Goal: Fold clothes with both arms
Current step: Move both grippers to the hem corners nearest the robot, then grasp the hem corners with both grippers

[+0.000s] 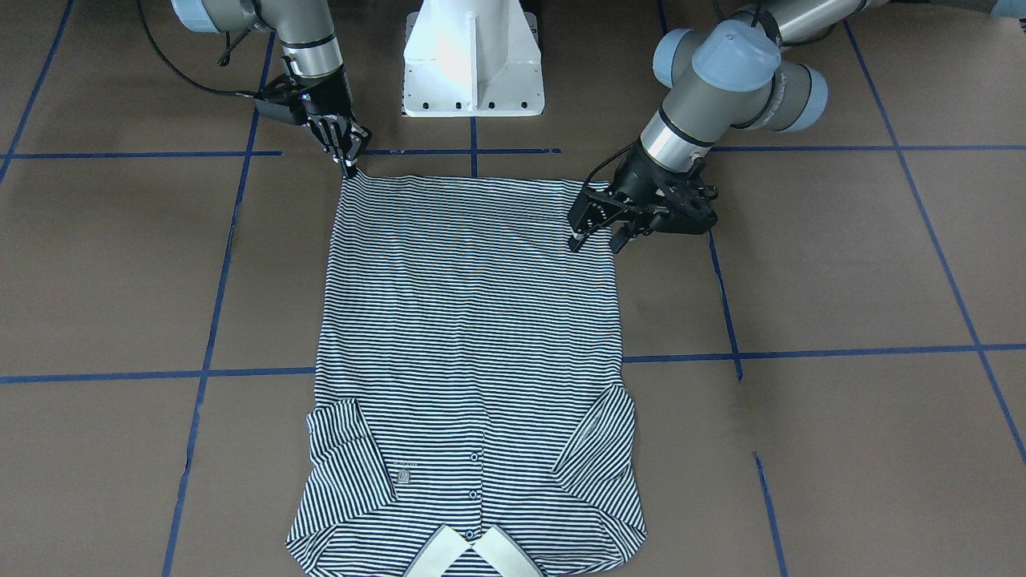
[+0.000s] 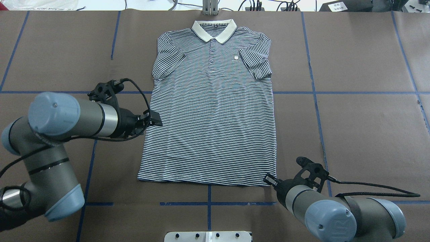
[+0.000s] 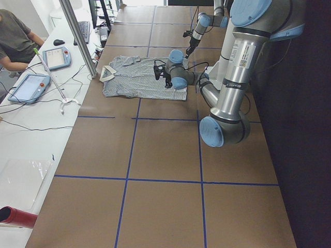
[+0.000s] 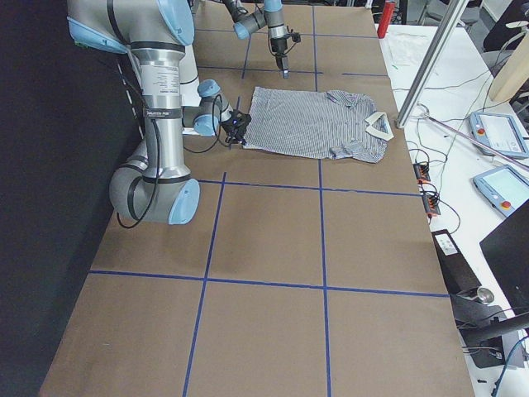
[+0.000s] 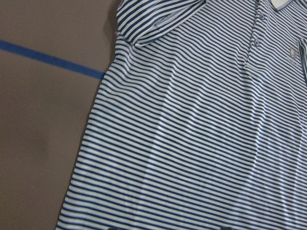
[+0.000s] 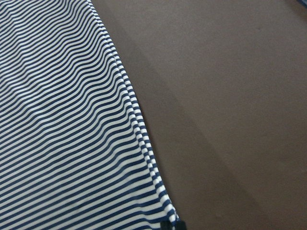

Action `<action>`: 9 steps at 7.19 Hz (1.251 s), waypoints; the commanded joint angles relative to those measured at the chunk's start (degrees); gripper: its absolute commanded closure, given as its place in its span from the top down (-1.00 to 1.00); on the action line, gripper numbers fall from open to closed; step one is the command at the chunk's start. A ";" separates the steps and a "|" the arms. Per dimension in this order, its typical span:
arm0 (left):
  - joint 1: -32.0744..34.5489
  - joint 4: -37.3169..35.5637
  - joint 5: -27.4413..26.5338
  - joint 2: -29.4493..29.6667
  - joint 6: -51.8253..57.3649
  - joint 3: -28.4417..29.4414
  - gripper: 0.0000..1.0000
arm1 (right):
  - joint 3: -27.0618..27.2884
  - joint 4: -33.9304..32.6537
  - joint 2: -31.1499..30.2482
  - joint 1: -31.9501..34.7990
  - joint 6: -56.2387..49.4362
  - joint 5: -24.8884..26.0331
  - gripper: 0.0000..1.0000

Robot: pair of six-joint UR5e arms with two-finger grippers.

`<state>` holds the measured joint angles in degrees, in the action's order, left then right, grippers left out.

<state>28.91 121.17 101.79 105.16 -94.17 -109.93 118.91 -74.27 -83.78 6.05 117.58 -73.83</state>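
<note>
You see the matte brown table point(image 2: 352, 50) with a grid of blue tape lines point(image 2: 352, 92). On it the soft polo shirt point(image 2: 211, 117) lies flat, thin-striped, its cream collar point(image 2: 215, 32) far from the robot. The left gripper point(image 1: 595, 243) stands spread across the shirt's side edge. The right gripper point(image 1: 350, 167) is pinched on a hem corner.

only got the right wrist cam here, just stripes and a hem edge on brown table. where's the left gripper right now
observer: the left gripper is at the polo shirt's side edge on the left arm's side, a little way up from the hem. its jaws are open, one finger over the fabric and the other about at the edge.
operator: ok, and has any of the shirt been folded over yet
observer: yes, both sleeves are folded in. in the overhead view it lies flat, front up, with the cream collar at the end away from the robot.
</note>
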 commanded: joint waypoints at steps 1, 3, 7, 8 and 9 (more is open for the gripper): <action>-11.56 -5.21 -11.67 -4.70 -7.66 -4.68 0.49 | 0.18 0.00 -0.07 0.01 -0.07 -0.09 -1.00; -13.62 -9.61 -13.37 -4.88 -7.69 -4.33 0.46 | 0.18 0.00 -0.07 0.01 -0.07 0.00 -1.00; -14.41 -12.01 -14.95 -5.06 -7.43 -2.84 0.36 | 0.18 0.00 -0.07 0.01 -0.07 0.00 -1.00; -14.41 -12.01 -14.87 -4.97 -7.43 -2.83 0.28 | 0.18 0.00 -0.07 0.01 -0.07 0.00 -1.00; -14.41 -12.01 -14.87 -5.05 -7.43 -2.66 0.11 | 0.18 0.00 -0.07 0.01 -0.07 0.00 -1.00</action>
<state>14.52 109.19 86.90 100.14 -101.61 -112.78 119.07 -74.27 -83.85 6.05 117.51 -73.83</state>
